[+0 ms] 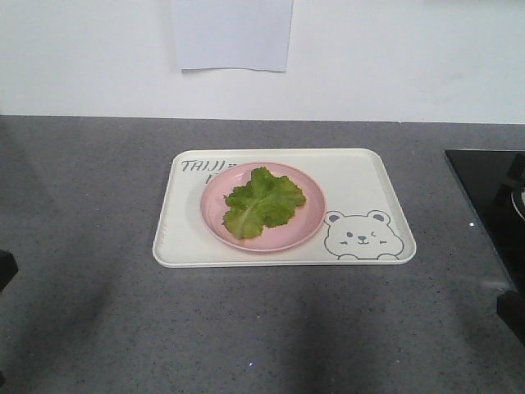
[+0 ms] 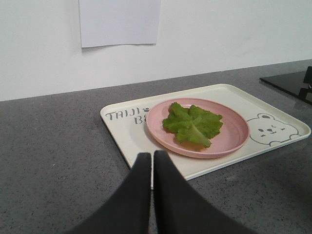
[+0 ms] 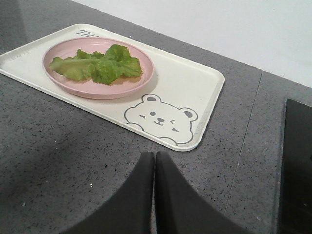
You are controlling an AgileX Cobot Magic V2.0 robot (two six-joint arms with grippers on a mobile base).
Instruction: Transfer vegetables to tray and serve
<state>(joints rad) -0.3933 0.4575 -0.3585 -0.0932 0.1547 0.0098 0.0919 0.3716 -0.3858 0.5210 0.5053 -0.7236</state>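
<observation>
left claw (image 2: 151,161): black fingers pressed together, gripping nothing, above grey speckled bench (image 1: 90,205) near tray edge | right claw (image 3: 154,163): closed, empty, near bear corner | crinkly green lettuce leaves (image 1: 262,202) lie on round pink plate (image 1: 308,226) | plate sits on cream-white rectangular bear-print tray (image 1: 361,176)

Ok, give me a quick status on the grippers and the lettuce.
Left gripper shut, empty. Right gripper shut, empty. Lettuce on pink plate, plate on tray. Nothing in the way.
</observation>
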